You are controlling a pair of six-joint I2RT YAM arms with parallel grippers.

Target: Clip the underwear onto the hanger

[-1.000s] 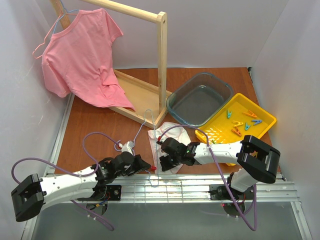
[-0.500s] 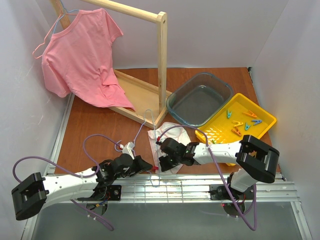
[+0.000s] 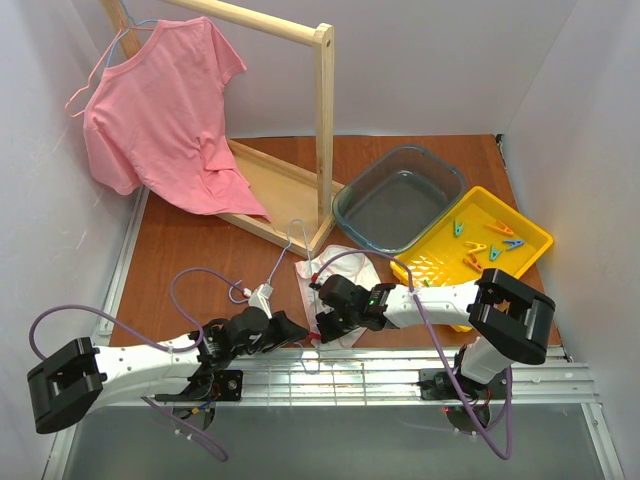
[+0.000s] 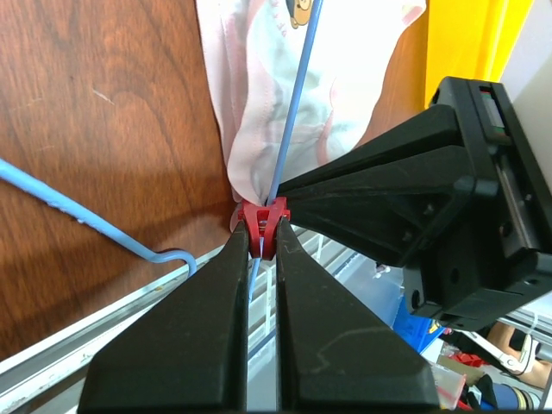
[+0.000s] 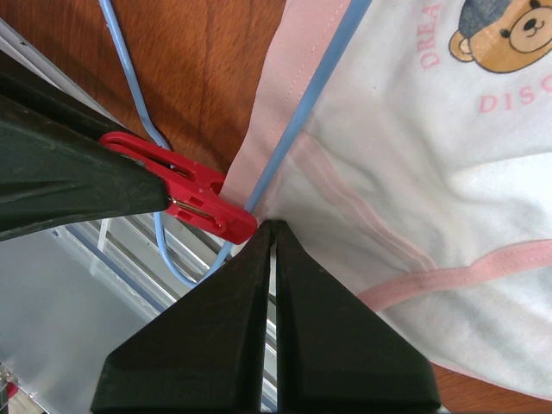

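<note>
Just beyond the left gripper (image 4: pixel 261 248), its red clip (image 4: pixel 263 220) touches underwear (image 4: pixel 259 112).

Figure: item counts. I carry two grippers: left gripper (image 3: pixel 297 333) and right gripper (image 3: pixel 322 325). One underwear (image 5: pixel 414 155). Two blue hangers (image 5: pixel 317 90). One red peg (image 4: pixel 261 226). One T-shirt (image 3: pixel 160 110). One stand (image 3: pixel 325 130). One tub (image 3: pixel 400 200). One tray (image 3: pixel 530 235), with six loose pegs (image 3: pixel 476 247) as far as I can make out.
</note>
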